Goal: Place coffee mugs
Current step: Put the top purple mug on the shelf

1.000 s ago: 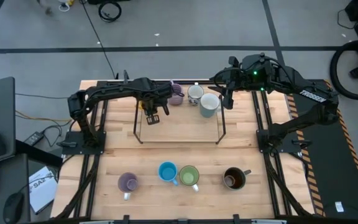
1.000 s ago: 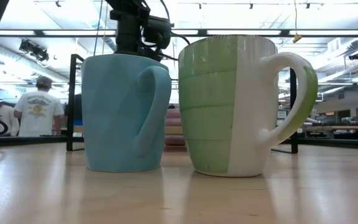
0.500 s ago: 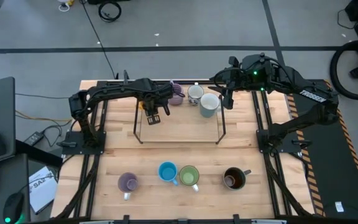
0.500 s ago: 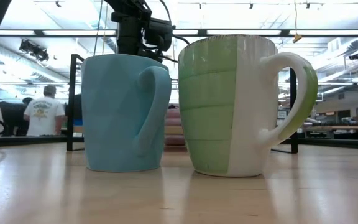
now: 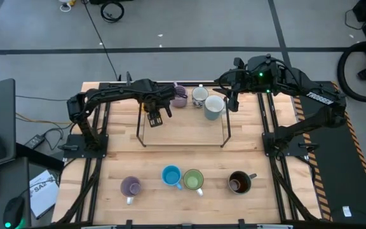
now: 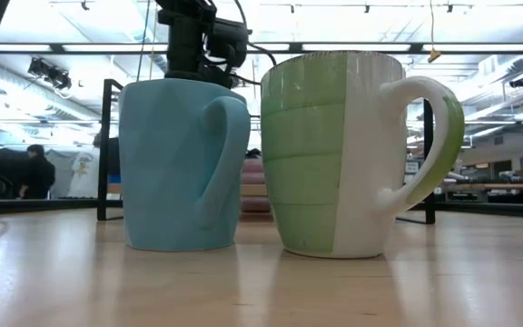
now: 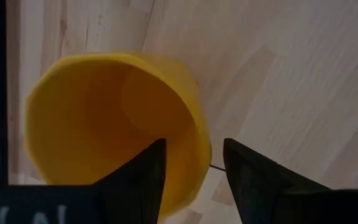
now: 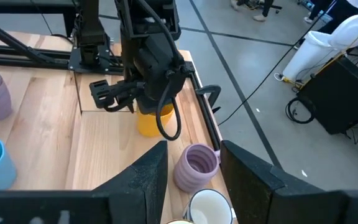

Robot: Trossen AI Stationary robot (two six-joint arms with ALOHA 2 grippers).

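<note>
Pale wooden boards make up the table under me, with a thin black wire frame standing across its far half. My left gripper hangs over the frame's left corner, right above the orange mug, which stands upright on the wood; in my left wrist view my two fingers straddle its rim, one inside the cup and one outside, spread apart and not pinching it, so the mug is released. From my right wrist view the same orange mug shows just below my left gripper. Next to it along the far edge stands a lavender mug, then a white patterned mug and a pale grey-white mug, the last two touching or nearly so. My right gripper waits just beside the grey-white mug, fingers spread and holding nothing. Along the near edge sit a second lavender mug, a blue mug and a green mug close together, and a dark brown mug. In the low view a person stands far off in the room.
</note>
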